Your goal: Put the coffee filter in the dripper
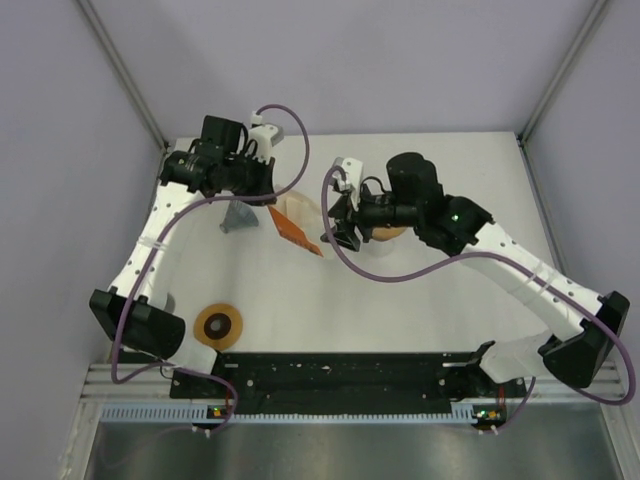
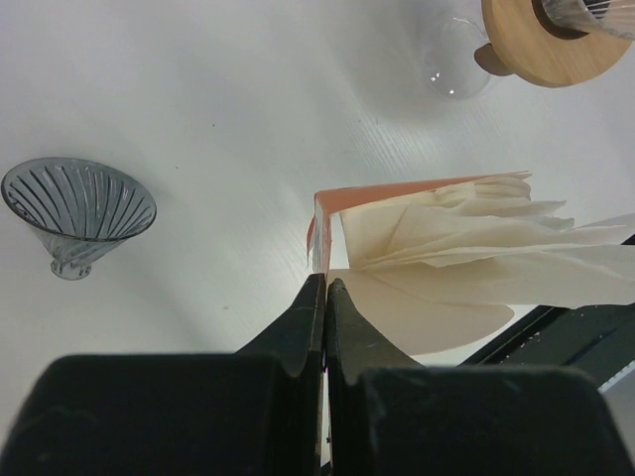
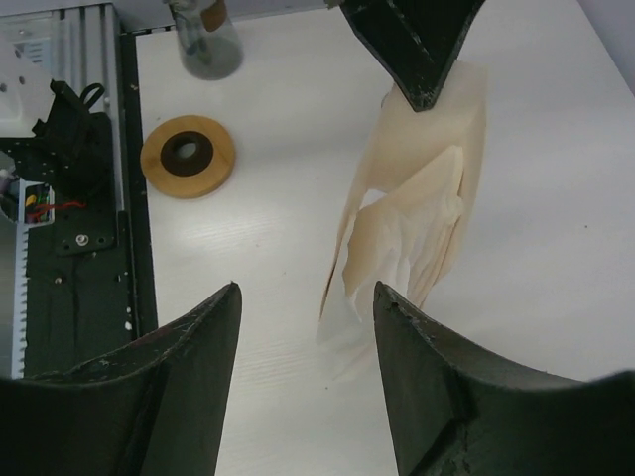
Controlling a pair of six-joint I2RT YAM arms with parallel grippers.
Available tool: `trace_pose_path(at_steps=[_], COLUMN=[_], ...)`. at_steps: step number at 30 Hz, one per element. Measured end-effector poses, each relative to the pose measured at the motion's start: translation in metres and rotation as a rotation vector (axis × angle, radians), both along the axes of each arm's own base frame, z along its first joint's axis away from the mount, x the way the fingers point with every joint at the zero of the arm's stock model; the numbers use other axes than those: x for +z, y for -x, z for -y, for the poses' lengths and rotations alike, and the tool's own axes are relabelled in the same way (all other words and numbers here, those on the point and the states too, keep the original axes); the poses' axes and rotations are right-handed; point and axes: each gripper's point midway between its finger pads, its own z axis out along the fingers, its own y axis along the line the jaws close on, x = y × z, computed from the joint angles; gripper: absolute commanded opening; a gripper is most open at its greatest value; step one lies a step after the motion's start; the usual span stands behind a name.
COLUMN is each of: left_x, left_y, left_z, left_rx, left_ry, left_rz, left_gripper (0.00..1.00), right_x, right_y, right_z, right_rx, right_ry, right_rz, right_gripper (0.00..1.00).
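Note:
My left gripper (image 1: 272,196) (image 2: 325,283) is shut on the corner of an orange sleeve (image 2: 397,190) of cream paper coffee filters (image 2: 466,243) and holds it above the table; the filters fan out of it. The pack shows in the top view (image 1: 296,228) and hangs in the right wrist view (image 3: 422,198). The dripper, a ribbed grey glass cone (image 1: 237,217) (image 2: 77,213), lies empty on its side on the table left of the pack. My right gripper (image 1: 343,232) (image 3: 308,293) is open and empty, close beside the loose filter edges, not touching them.
A glass vessel with a wooden collar (image 2: 541,40) (image 1: 388,234) stands under the right wrist. A wooden ring (image 1: 218,325) (image 3: 189,156) lies near the front left. Another glass piece (image 3: 205,40) stands by the left arm's base. A black rail (image 1: 340,375) runs along the near edge.

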Motion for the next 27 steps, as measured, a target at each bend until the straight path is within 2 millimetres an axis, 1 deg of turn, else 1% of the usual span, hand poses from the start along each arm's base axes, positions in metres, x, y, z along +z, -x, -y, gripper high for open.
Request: trace_pose_path(at_steps=[3, 6, 8, 11, 14, 17, 21, 24, 27], left_x=[0.001, 0.001, 0.001, 0.003, 0.002, 0.002, 0.000, 0.000, -0.001], left_y=[0.005, 0.010, 0.013, 0.015, 0.015, 0.015, 0.017, 0.017, 0.017], left_z=[0.004, 0.007, 0.008, 0.009, 0.010, 0.010, 0.010, 0.011, 0.011], left_rx=[-0.019, -0.032, -0.039, -0.046, -0.051, -0.053, -0.056, -0.058, -0.058], left_ry=[-0.026, -0.039, -0.046, -0.049, -0.051, -0.052, -0.055, -0.056, -0.056], left_rz=[0.019, 0.030, 0.035, 0.041, 0.042, 0.042, 0.037, 0.037, 0.037], left_gripper=[0.00, 0.00, 0.00, 0.00, 0.00, 0.00, 0.00, 0.00, 0.00], right_x=[0.004, -0.004, -0.020, -0.039, -0.049, -0.051, -0.056, -0.057, -0.059], right_y=[0.004, 0.004, 0.011, 0.017, 0.012, 0.007, 0.006, 0.006, 0.011], right_z=[-0.005, -0.013, -0.023, -0.029, -0.027, -0.024, -0.020, -0.020, -0.020], right_rx=[0.038, 0.048, 0.077, 0.104, 0.089, 0.065, 0.052, 0.054, 0.080], right_ry=[0.005, 0.038, 0.085, 0.146, 0.186, 0.206, 0.232, 0.239, 0.247], right_rz=[0.005, 0.018, 0.015, 0.013, 0.025, 0.041, 0.045, 0.049, 0.048], right_gripper=[0.58, 0.59, 0.59, 0.59, 0.58, 0.56, 0.51, 0.48, 0.45])
